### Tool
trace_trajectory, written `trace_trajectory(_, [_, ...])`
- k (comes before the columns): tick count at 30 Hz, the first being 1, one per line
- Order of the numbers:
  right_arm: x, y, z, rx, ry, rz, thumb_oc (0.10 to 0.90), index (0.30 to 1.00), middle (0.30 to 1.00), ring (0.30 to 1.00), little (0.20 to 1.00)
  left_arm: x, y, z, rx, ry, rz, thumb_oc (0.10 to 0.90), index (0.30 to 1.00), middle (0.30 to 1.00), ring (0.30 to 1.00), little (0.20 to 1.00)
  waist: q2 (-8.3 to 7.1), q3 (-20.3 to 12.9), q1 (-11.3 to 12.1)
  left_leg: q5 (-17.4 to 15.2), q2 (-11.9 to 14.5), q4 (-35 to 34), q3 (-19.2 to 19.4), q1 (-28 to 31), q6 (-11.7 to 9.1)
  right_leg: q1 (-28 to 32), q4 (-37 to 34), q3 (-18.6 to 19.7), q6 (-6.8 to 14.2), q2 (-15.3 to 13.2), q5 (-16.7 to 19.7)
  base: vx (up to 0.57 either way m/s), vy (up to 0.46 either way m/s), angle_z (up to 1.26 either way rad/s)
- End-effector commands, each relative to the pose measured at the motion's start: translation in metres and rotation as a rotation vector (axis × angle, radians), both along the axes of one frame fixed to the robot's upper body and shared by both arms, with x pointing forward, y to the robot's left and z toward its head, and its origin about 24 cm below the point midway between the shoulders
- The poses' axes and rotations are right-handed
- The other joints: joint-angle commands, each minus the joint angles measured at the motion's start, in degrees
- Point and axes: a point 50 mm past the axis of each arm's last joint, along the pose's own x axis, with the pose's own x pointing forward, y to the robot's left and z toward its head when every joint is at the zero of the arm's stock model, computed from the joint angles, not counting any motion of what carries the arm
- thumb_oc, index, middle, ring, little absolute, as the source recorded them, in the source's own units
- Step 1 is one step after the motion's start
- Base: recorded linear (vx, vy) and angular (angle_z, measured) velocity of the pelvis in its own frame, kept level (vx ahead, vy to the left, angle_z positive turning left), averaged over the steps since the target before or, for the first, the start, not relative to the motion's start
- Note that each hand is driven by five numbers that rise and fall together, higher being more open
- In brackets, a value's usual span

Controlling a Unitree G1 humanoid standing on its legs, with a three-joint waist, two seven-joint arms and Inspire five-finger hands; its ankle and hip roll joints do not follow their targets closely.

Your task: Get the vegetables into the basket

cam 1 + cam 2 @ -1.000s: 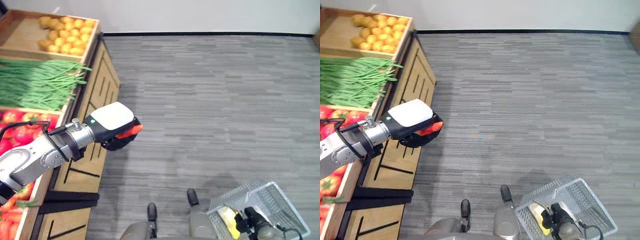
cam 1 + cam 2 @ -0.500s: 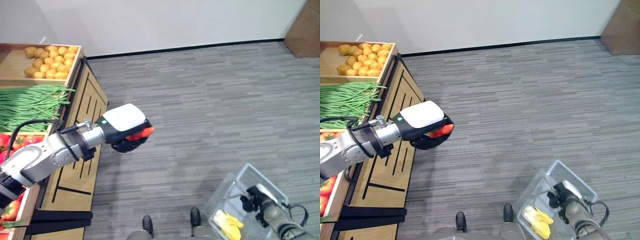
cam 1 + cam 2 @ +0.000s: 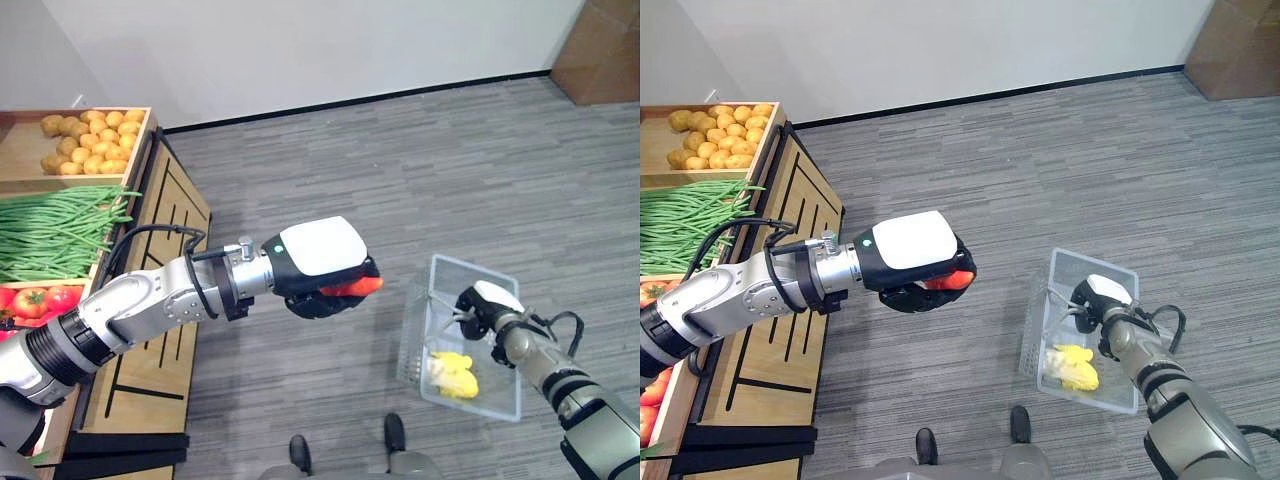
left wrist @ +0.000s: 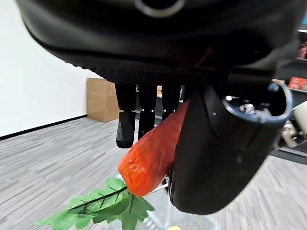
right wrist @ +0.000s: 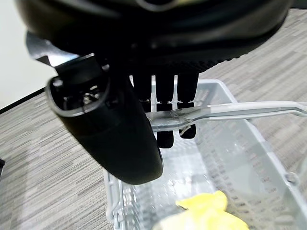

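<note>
My left hand (image 3: 318,271) is shut on an orange carrot (image 3: 357,288) with green leaves (image 4: 103,207), held in the air above the grey floor, left of the basket. In the left wrist view the fingers (image 4: 127,124) and thumb (image 4: 218,148) curl round the carrot (image 4: 153,151). A clear plastic basket (image 3: 497,282) hangs from my right hand (image 3: 484,305), which is shut on its handle (image 5: 240,110). A yellow vegetable (image 3: 451,372) lies inside the basket.
A wooden produce stand (image 3: 170,215) on the left holds potatoes (image 3: 85,139), green beans (image 3: 50,229) and tomatoes (image 3: 40,300). A cardboard box (image 3: 602,50) stands at the far right by the wall. Grey carpet floor lies between the stand and the basket.
The camera has shifted. My left hand carried the carrot rightward, away from the stand and closer to the basket. The right hand brought the basket up and toward the middle.
</note>
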Motion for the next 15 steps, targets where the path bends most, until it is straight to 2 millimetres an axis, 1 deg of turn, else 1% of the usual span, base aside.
trace_trajectory(1, [0.052,0.023,0.066,0.000,-0.263,0.079,0.400,0.300,0.300,0.300,0.300,-0.003,-0.012,0.031,-0.110,-0.055,-0.080,0.400,0.300,0.300,0.300,0.300,-4.00,-4.10,0.96,-0.87,0.31,0.01,0.11,-1.97,-0.88,1.18,0.01,-0.37,5.12,-4.70,-2.91,0.00,0.000,0.00])
trace_trajectory(3, [0.070,0.041,0.086,0.007,-0.325,0.111,0.400,0.300,0.300,0.300,0.300,-0.005,-0.020,0.034,-0.137,-0.058,-0.110,0.400,0.300,0.300,0.300,0.300,-4.15,-4.06,1.19,-0.94,0.25,0.01,0.12,-2.12,-0.82,0.90,0.01,-0.14,5.11,-4.78,-2.66,0.00,0.017,-0.05])
trace_trajectory(4, [0.077,0.045,0.098,0.000,-0.354,0.116,0.400,0.300,0.300,0.300,0.300,-0.005,-0.023,0.036,-0.147,-0.055,-0.122,0.400,0.300,0.300,0.300,0.300,-4.16,-3.91,1.26,-0.95,0.19,0.01,0.15,-2.25,-0.79,0.73,0.01,-0.07,5.11,-4.84,-2.59,0.00,0.000,0.00])
trace_trajectory(7, [0.091,0.052,0.123,-0.021,-0.409,0.111,0.400,0.300,0.300,0.300,0.300,-0.009,-0.031,0.039,-0.160,-0.050,-0.162,0.400,0.300,0.300,0.300,0.300,-4.23,-3.80,1.60,-1.00,0.08,0.01,-0.09,-2.56,-0.71,0.46,0.01,0.08,5.13,-4.92,-2.44,0.00,0.000,0.00])
trace_trajectory(8, [0.092,0.052,0.124,-0.020,-0.412,0.111,0.400,0.300,0.300,0.300,0.300,-0.009,-0.032,0.040,-0.160,-0.052,-0.162,0.400,0.300,0.300,0.300,0.300,-4.25,-3.68,1.59,-1.00,0.07,0.01,-0.08,-2.58,-0.71,0.44,0.01,0.10,5.13,-4.92,-2.43,0.00,0.000,0.00])
trace_trajectory(11, [0.110,0.070,0.160,-0.040,-0.500,0.116,0.400,0.300,0.300,0.300,0.300,-0.014,-0.045,0.043,-0.192,-0.027,-0.219,0.400,0.300,0.300,0.300,0.300,-4.47,-3.38,1.91,-0.90,-0.12,0.01,-0.52,-3.28,-0.64,-0.05,0.01,0.05,5.07,-5.03,-2.24,-0.01,0.016,0.05])
trace_trajectory(12, [0.114,0.077,0.170,-0.036,-0.528,0.118,0.400,0.300,0.300,0.300,0.300,-0.016,-0.048,0.041,-0.200,-0.001,-0.232,0.400,0.300,0.300,0.300,0.300,-4.60,-3.24,2.02,-0.89,-0.19,0.01,-0.82,-3.56,-0.58,-0.15,0.01,-0.03,5.07,-5.10,-2.19,-0.01,0.012,0.05])
trace_trajectory(14, [0.117,0.084,0.176,-0.032,-0.536,0.125,0.400,0.300,0.300,0.300,0.300,-0.016,-0.052,0.039,-0.200,0.024,-0.239,0.400,0.300,0.300,0.300,0.300,-4.66,-3.20,2.10,-0.88,-0.23,0.01,-0.94,-3.68,-0.54,-0.23,0.01,-0.01,5.06,-5.10,-2.19,0.01,0.014,0.04])
trace_trajectory(15, [0.120,0.094,0.182,-0.032,-0.545,0.145,0.400,0.300,0.300,0.300,0.300,-0.017,-0.056,0.034,-0.203,0.058,-0.250,0.400,0.300,0.300,0.300,0.300,-4.80,-3.20,2.16,-0.93,-0.22,0.01,-0.99,-3.73,-0.46,-0.29,0.01,0.02,5.02,-5.10,-2.17,0.00,0.000,0.00])
